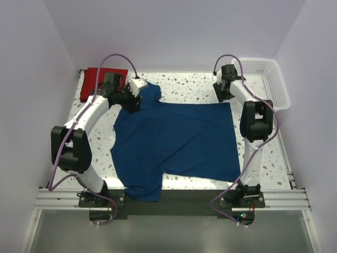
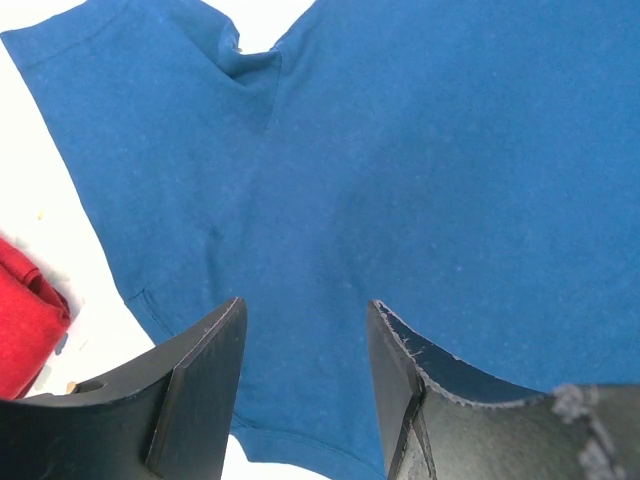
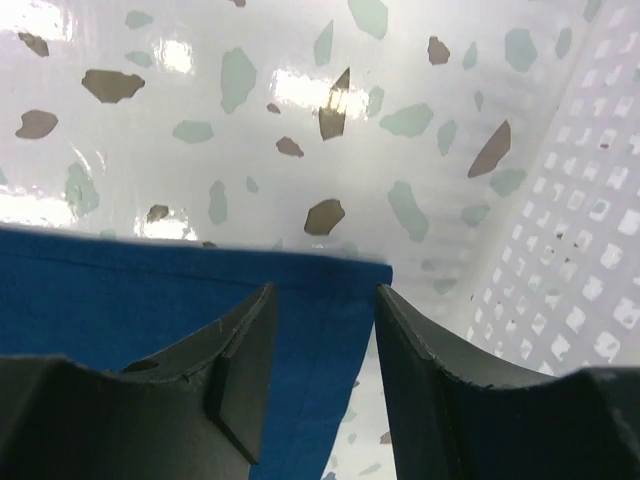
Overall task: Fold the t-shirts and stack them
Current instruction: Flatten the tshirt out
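The dark navy t-shirt (image 1: 176,142) lies spread flat across the table, one sleeve at the far left and one hanging over the near edge. The red t-shirt (image 1: 97,79) sits folded at the back left corner. My left gripper (image 1: 132,105) hovers over the far sleeve and shoulder. In the left wrist view it (image 2: 305,330) is open, with blue cloth (image 2: 420,180) below it and nothing pinched. My right gripper (image 1: 225,97) is at the shirt's far right corner. In the right wrist view it (image 3: 325,310) is open above that hem corner (image 3: 340,300).
A white lattice basket (image 1: 268,79) stands at the back right, close beside the right gripper, and its wall (image 3: 590,250) fills the right of the right wrist view. The red t-shirt (image 2: 25,330) lies just left of the left gripper. Speckled tabletop (image 3: 250,130) lies beyond the hem.
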